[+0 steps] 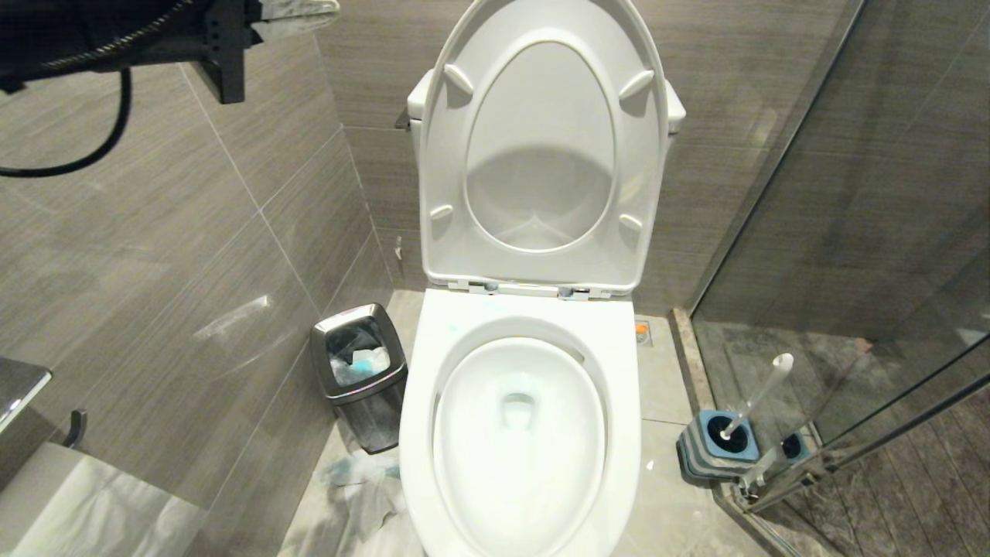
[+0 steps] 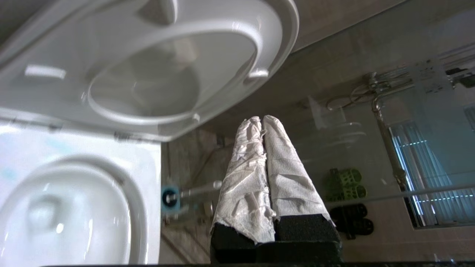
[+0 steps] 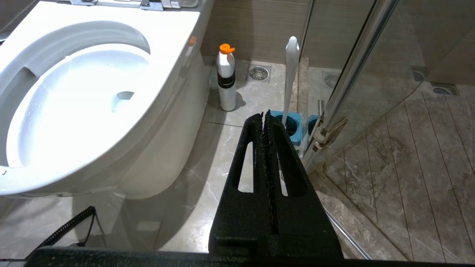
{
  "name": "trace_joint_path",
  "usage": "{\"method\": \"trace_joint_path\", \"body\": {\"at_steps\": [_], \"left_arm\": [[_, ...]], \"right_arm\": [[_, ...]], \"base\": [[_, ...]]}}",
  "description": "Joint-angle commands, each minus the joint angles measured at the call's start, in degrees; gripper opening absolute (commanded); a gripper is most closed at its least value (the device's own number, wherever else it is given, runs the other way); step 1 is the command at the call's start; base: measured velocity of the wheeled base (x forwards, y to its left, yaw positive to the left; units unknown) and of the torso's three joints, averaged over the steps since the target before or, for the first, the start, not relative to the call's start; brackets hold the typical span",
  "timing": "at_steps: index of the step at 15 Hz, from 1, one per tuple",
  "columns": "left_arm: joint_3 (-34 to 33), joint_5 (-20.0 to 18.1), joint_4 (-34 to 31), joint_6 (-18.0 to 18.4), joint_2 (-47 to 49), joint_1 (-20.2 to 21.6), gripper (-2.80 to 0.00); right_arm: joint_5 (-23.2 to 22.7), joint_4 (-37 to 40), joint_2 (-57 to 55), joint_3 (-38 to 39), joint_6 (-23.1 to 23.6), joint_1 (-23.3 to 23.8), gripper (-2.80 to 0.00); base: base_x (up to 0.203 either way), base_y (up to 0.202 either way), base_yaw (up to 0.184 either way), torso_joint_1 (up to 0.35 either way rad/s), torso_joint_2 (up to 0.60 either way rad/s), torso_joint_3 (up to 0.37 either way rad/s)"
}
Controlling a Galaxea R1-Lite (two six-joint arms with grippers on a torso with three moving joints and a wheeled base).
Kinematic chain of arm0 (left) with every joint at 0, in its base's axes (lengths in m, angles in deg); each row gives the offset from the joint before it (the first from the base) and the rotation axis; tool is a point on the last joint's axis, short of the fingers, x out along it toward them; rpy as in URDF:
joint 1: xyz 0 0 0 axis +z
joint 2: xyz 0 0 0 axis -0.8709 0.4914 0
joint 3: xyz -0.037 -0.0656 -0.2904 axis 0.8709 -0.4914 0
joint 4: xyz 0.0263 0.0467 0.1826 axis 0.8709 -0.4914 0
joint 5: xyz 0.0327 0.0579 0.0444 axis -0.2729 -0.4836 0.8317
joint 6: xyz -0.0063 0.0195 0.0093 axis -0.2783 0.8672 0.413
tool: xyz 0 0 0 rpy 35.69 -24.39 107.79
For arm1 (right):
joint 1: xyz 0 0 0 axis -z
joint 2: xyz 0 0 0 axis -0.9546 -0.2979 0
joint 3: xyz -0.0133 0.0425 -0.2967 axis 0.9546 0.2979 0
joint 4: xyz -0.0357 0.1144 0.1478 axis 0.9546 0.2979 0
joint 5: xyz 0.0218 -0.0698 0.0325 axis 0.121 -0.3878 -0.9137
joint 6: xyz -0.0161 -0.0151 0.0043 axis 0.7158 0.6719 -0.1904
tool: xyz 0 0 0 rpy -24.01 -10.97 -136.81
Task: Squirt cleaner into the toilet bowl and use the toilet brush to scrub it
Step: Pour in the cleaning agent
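Note:
The white toilet bowl (image 1: 518,456) stands in the middle with seat and lid raised; it also shows in the wrist views (image 2: 55,215) (image 3: 74,104). A faint turquoise tint of cleaner (image 1: 514,384) rings the water at its bottom. The toilet brush (image 1: 762,391) leans in its blue-topped holder (image 1: 719,445) on the floor to the right, by the glass. My left gripper (image 1: 302,9) hangs high at the upper left, its fingers wrapped in white paper; it is shut (image 2: 261,119) and holds nothing. My right gripper (image 3: 264,113) is shut and empty, low beside the bowl, pointing toward the brush (image 3: 291,74).
A steel bin (image 1: 360,371) with blue-stained paper stands left of the toilet, and crumpled paper (image 1: 363,495) lies on the floor before it. A white bottle with an orange cap (image 3: 226,78) stands right of the toilet. The glass shower partition (image 1: 851,232) bounds the right side.

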Motion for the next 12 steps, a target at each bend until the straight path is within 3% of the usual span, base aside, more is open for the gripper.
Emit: {"method": "trace_joint_path", "body": {"at_steps": [1,3,5,9,12], "left_arm": [[-0.42,1.89,-12.00,-0.31,-9.56,0.07,-2.80],[-0.54,11.21,-18.64,2.24,-12.41,0.28,-2.80],[-2.14,20.44,-20.91,6.48,-14.56,0.77,-2.80],[-4.52,25.88,-21.30,20.52,-19.18,4.77,-2.80],[-5.25,28.57,-21.44,23.21,-20.45,6.77,-2.80]], "right_arm": [[0.01,-0.01,-0.05,0.09,-0.01,-0.01,-2.80],[0.01,-0.01,-0.05,0.09,-0.01,-0.01,-2.80],[0.01,-0.01,-0.05,0.09,-0.01,-0.01,-2.80],[0.01,-0.01,-0.05,0.09,-0.01,-0.01,-2.80],[0.01,-0.01,-0.05,0.02,-0.01,-0.01,-2.80]], "base": [[0.000,0.000,0.000,0.000,0.00,0.000],[0.000,0.000,0.000,0.000,0.00,0.000],[0.000,0.000,0.000,0.000,0.00,0.000],[0.000,0.000,0.000,0.000,0.00,0.000],[0.000,0.000,0.000,0.000,0.00,0.000]]}}
